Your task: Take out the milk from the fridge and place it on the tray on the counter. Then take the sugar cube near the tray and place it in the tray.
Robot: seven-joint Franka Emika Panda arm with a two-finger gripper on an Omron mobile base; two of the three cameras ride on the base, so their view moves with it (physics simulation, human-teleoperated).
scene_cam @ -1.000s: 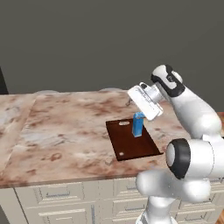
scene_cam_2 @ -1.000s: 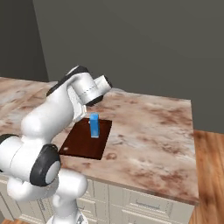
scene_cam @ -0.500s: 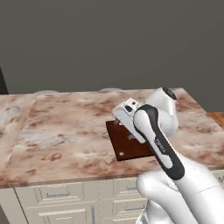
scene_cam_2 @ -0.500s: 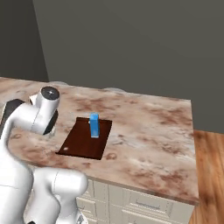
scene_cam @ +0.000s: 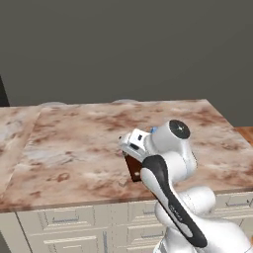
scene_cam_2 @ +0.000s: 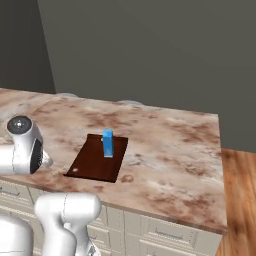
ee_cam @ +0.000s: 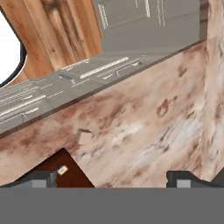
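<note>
Jaws spread wide and empty, the gripper (ee_cam: 111,177) hangs over the counter (ee_cam: 153,118). Ahead and toward its left fingertip (ee_cam: 37,178), the sugar cube (ee_cam: 84,137) lies on the stone just off a corner of the tray (ee_cam: 65,170). The milk (scene_cam_2: 107,143) stands upright on the tray.

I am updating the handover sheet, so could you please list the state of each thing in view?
milk: upright on the tray, free of the tool.
tray: flat on the counter.
sugar cube: on the counter beside the tray's corner, not in it.
tool: open, empty, above the counter near the sugar cube.
</note>
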